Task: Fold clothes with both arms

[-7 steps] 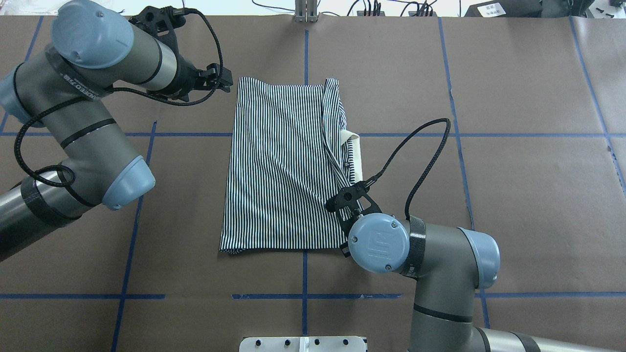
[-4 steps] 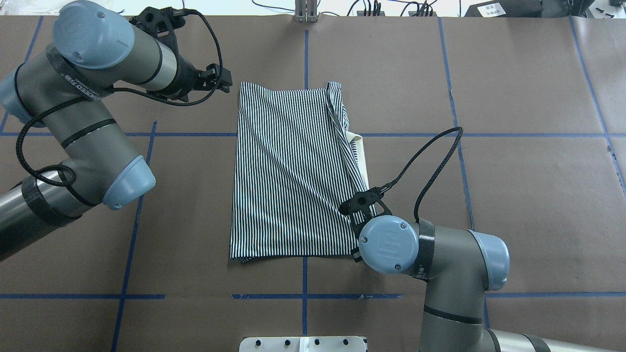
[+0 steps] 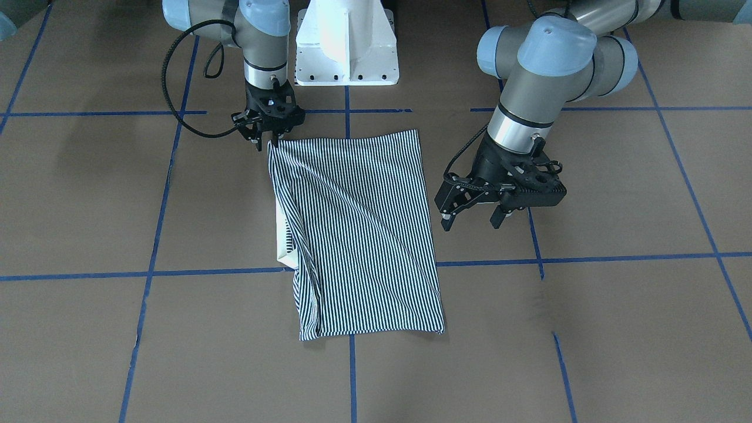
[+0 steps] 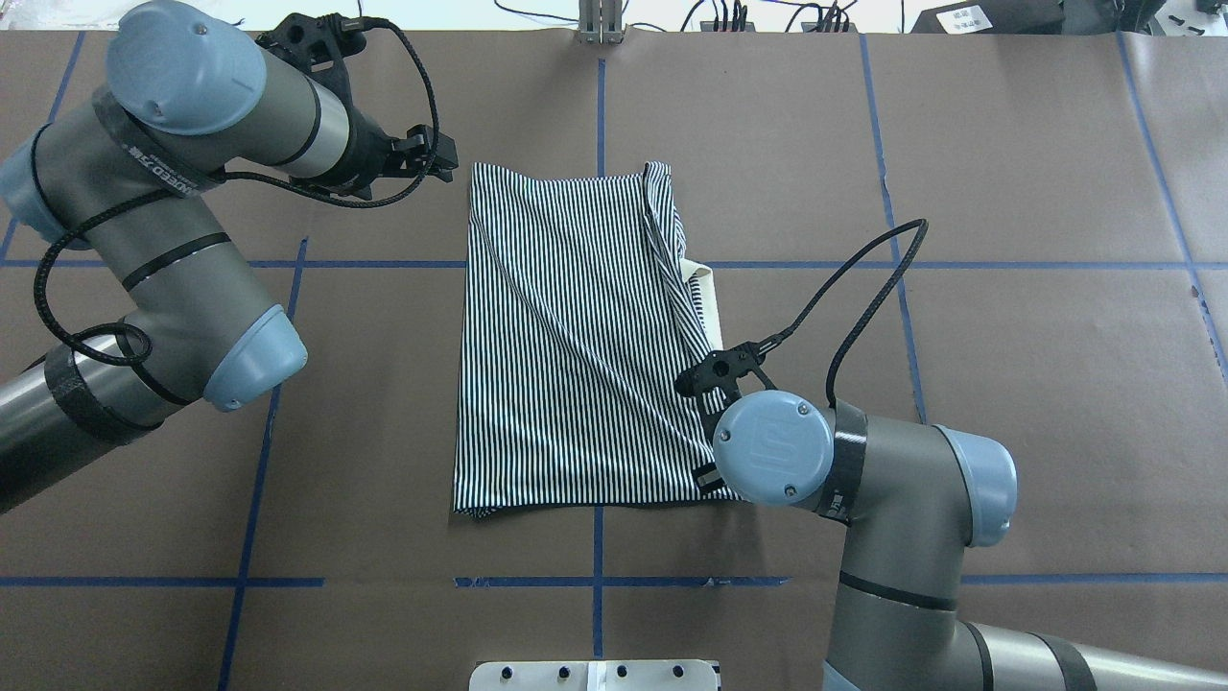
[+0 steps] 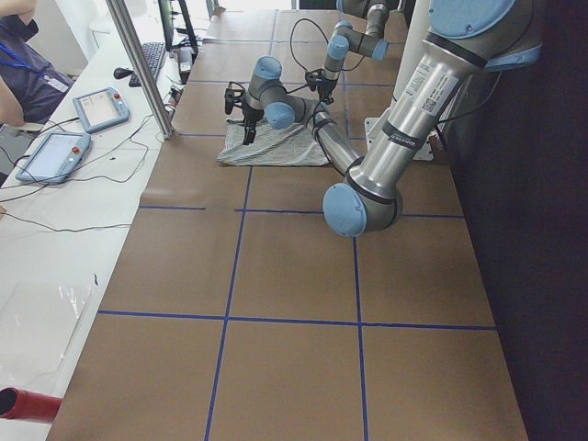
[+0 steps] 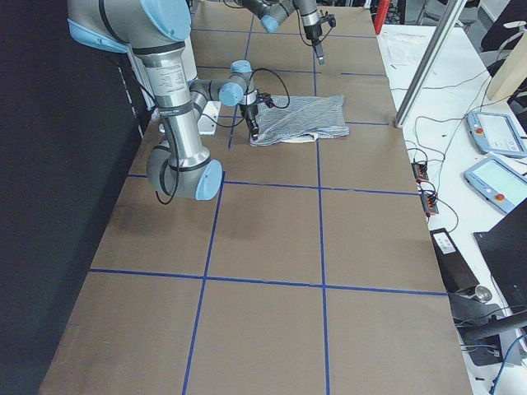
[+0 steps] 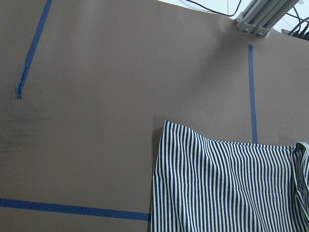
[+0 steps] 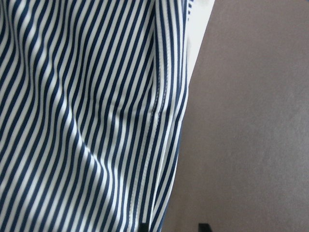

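Observation:
The striped polo shirt [image 4: 576,336] lies folded in a tall rectangle on the brown table, its white collar [image 4: 708,297] poking out on the right edge. It also shows in the front view [image 3: 358,235]. My right gripper [image 3: 266,144] stands at the shirt's near right corner. In the right wrist view [image 8: 174,228] its fingertips are a little apart, with the shirt's hem [image 8: 164,121] and bare table between them. My left gripper [image 3: 472,222] is open and empty, raised beside the shirt's left edge near its far left corner [image 4: 472,168].
The white pedestal base [image 3: 346,53] stands at the near table edge. An aluminium post [image 4: 600,24] and cables sit at the far edge. Blue tape lines [image 4: 595,581] cross the brown paper. Bare table lies left and right of the shirt.
The shirt slid to the right with the right arm, then stayed put while the right wrist moved a little further right and away. The left arm barely moved.

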`<state>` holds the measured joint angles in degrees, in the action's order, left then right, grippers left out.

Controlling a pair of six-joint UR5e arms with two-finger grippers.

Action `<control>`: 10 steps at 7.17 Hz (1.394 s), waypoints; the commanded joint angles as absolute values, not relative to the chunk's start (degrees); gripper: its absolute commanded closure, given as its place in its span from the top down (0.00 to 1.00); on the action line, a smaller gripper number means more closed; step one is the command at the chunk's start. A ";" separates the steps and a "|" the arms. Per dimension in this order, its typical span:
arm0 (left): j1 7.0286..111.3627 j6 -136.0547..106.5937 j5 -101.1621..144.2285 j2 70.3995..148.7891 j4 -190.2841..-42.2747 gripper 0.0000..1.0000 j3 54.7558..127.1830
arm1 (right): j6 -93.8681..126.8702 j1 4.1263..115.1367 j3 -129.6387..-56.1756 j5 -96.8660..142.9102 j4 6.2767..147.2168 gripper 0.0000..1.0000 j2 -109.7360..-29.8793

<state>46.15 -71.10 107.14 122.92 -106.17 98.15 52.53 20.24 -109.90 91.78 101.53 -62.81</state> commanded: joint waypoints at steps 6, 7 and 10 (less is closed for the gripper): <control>46.67 -69.43 107.23 122.96 -106.26 1.00 98.09 | 47.64 30.76 -85.61 96.31 88.86 1.00 -49.66; 46.67 -69.43 107.23 122.96 -106.26 1.00 98.09 | 47.64 30.76 -85.61 96.50 88.94 1.00 -49.48; 46.67 -69.43 107.23 122.96 -106.26 1.00 98.09 | 47.20 30.94 -84.73 96.59 89.47 1.00 -49.74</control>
<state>46.67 -69.44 107.23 122.99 -106.26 98.09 47.40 30.82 -84.95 96.53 89.17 -49.62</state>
